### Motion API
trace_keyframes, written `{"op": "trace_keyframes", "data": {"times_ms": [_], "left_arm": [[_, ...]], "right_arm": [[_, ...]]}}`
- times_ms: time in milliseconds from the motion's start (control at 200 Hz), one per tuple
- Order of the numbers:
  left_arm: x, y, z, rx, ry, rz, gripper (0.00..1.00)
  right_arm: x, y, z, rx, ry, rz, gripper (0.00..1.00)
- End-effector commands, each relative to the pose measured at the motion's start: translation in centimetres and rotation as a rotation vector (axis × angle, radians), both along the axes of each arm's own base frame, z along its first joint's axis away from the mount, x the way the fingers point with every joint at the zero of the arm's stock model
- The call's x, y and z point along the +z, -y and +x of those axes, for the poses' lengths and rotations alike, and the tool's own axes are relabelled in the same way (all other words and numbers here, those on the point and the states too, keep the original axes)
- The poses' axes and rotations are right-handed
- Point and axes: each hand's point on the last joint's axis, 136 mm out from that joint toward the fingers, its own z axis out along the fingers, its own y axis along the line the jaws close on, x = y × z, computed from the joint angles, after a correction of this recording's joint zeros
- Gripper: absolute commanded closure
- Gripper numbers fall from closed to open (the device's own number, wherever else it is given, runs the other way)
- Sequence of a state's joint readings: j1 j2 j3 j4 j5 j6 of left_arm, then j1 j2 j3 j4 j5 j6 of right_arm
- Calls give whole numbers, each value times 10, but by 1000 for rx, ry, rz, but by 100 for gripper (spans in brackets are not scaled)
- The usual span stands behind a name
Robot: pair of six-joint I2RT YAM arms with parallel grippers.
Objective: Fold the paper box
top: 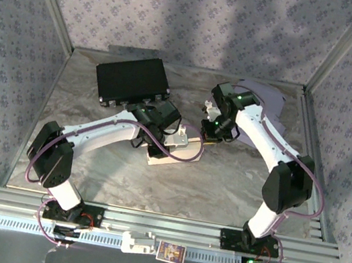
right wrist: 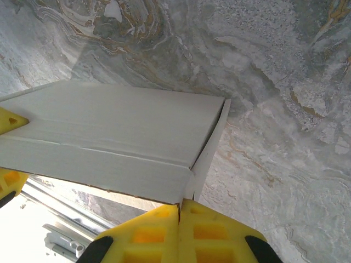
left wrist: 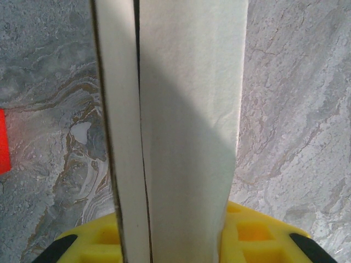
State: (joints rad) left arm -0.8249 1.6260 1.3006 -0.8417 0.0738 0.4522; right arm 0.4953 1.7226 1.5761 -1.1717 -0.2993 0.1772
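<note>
Both jaws are clenched: the left gripper (top: 179,134) grips a panel of the one paper box (top: 170,156), and the right gripper (right wrist: 180,211) seems to pinch its corner flap. Overhead, one black tray (top: 132,81) lies beyond the left jaws.

One paper box (top: 175,156), one black case (top: 132,81), possibly one card (top: 170,252)

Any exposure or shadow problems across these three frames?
Top external: dim, with soft shadows mottling the back wall. Left wrist: a hard diagonal shadow falls across the paper box, darkening its lower part. Right wrist: the frame's bottom-left corner is blown out white, while the box is evenly lit.
</note>
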Motion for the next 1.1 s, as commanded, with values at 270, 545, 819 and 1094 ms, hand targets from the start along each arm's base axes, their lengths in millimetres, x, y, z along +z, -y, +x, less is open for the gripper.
{"op": "trace_keyframes", "data": {"times_ms": [270,545,819,1094], "left_arm": [[-13,-9,1,26,-42,52,82],[-13,-10,3,30,-37,57,81],[-14,-11,5,32,-29,68,76],[-13,-11,4,22,-29,68,79]], "right_arm": [[-7,-3,-12,31,75,58,100],[-20,6,-17,74,138,9,100],[-20,18,-19,88,168,-57,100],[14,-1,-11,50,109,77,100]]}}
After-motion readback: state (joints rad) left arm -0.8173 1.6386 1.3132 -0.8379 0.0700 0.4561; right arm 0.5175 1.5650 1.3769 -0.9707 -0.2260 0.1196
